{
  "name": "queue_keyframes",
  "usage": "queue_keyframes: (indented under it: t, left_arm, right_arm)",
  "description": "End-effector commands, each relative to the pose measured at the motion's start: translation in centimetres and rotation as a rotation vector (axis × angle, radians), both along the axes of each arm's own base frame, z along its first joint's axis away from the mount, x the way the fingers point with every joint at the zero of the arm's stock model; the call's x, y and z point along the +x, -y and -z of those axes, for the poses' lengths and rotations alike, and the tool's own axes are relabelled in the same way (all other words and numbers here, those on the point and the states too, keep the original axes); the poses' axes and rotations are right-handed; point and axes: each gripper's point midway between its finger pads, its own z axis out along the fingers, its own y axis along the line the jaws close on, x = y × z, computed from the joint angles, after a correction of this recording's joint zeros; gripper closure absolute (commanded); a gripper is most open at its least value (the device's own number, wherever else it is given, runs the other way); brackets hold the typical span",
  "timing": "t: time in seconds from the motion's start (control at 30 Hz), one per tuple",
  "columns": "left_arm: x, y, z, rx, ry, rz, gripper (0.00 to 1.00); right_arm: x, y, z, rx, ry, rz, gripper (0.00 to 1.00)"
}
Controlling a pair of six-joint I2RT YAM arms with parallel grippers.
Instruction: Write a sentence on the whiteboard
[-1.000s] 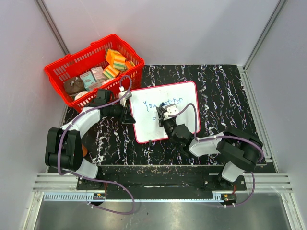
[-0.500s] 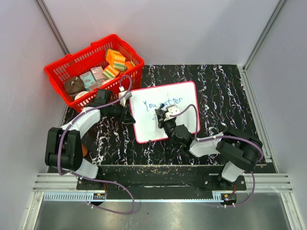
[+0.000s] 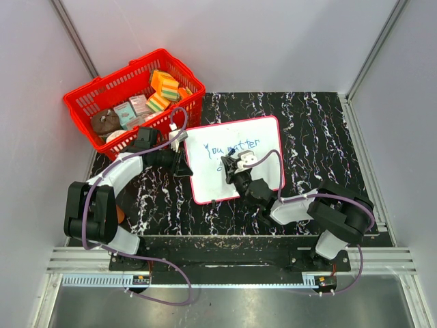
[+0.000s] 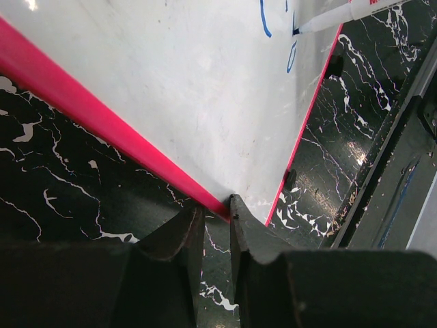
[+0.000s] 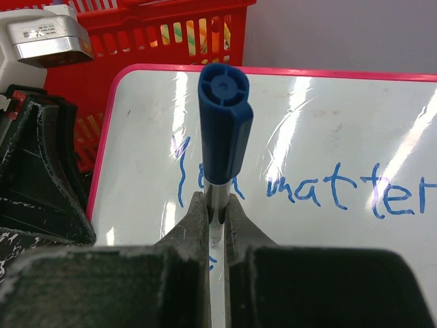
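Right tool (image 5: pixel 216 205), clamping the marker (image 5: pixel 224 116), shifted down-left on the whiteboard (image 3: pixel 265 133), starting line two of the sentence (image 5: pixel 321 192). Left tool (image 4: pixel 215 220) pinched its corner.

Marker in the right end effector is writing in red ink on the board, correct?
Not quite: the ink is blue, not red, as the right wrist view shows. The right end effector does hold the marker at the board.

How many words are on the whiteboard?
2 whole words: "You" at the top left of the whiteboard, and "matter" just right of it. Blue strokes of a second line start below, but the right gripper and its marker hide part of it.
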Motion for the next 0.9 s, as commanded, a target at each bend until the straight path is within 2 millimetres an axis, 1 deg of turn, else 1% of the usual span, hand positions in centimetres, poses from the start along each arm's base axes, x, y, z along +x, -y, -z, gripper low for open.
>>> queue_keyframes:
  t: [0.0,0.1,0.23,0.37,0.53,0.87]
  left_arm:
    - [1.1,0.2,-1.9,-0.001,0.138,0.034,1.00]
    - [1.0,0.2,-1.9,-0.003,0.137,0.034,1.00]
    - [1.0,0.2,-1.7,-0.001,0.134,0.034,1.00]
    - [1.0,0.2,-1.7,-0.001,0.134,0.034,1.00]
    - [1.0,0.2,-1.7,-0.001,0.134,0.034,1.00]
    - [1.0,0.2,-1.9,-0.001,0.140,0.034,1.00]
  right_arm:
    - [0.9,0.6,-2.0,0.018,0.045,0.055,1.00]
    - [1.2,0.9,-2.3,0.020,0.053,0.067,1.00]
    - [1.3,0.8,-2.8,0.028,0.063,0.061,1.00]
    - [1.4,0.4,-2.5,0.024,0.056,0.047,1.00]
    - [1.4,0.0,-1.6,0.013,0.031,0.032,1.00]
    - [0.8,0.1,0.3,0.007,-0.026,0.005,1.00]
